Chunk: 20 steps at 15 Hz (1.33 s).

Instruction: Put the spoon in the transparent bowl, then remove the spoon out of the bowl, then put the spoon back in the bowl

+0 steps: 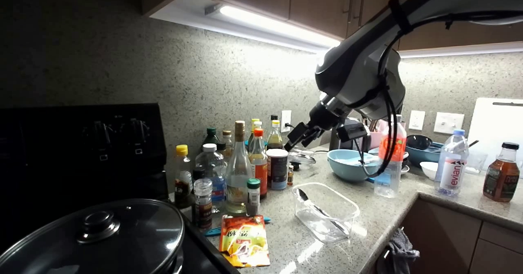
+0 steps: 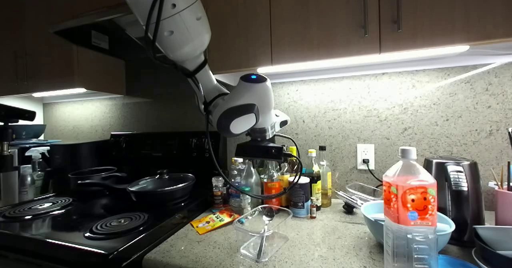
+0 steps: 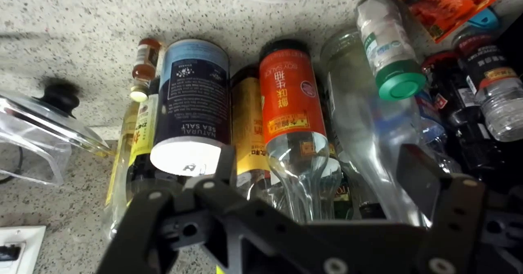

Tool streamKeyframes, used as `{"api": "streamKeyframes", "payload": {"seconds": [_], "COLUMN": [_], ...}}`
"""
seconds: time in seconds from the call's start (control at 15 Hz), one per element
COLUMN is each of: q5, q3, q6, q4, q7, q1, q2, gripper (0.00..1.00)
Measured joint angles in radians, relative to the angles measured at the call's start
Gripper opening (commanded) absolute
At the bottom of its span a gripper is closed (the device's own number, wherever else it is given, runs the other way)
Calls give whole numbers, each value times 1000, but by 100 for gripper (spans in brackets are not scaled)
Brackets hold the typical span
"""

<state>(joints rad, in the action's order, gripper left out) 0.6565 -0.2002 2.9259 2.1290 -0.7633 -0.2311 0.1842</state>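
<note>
At the left a lidded pan (image 1: 135, 233) sits on the stove (image 1: 98, 143), presumably parked where it gets used. Next, bottles (image 1: 239, 184) crowd towards the wall (image 1: 229, 73), likely kept handy for cooking, with a seasoning packet (image 1: 245, 241) lying on the bench (image 1: 282, 237) in front and a sea-salt can (image 1: 278, 170) near their right end. Above this group hangs the tool (image 3: 319, 163), fingers spread and gripping nothing; how close its tips come to the can I cannot tell. Holding off there probably spares the transparent bowl (image 1: 322, 230) a knock. That bowl stands upright further right, and the spoon (image 1: 319, 211) is inside it, tilted, its head up by one end and its handle slanting down to the floor of the bowl: perhaps it is too long to lie flat. Whether this is the first or final placing, nothing shows. Beyond, a light blue bowl (image 1: 347, 167) and a pink-labelled bottle (image 1: 386, 149) stand apart from it, perhaps set aside to leave working room.
</note>
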Motion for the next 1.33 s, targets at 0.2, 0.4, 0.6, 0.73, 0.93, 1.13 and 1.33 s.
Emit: {"api": "streamKeyframes", "payload": {"seconds": [0.2,0.4,0.6,0.73,0.93,1.13,1.33], "q5": [-21,-51,-55,-55,-55,-55,-66], "q3": [24,48,57,56,56,56,59], "q6": [0,-7,-23,-22,-22,-22,-23], "q4": [35,59,60,56,54,53,54], "q7": [59,129,164,165,165,166,166], "q1": [2,4,4,5,6,6,9], "q2": [2,10,31,41,44,44,50], "gripper": [100,100,100,100,100,100,100]}}
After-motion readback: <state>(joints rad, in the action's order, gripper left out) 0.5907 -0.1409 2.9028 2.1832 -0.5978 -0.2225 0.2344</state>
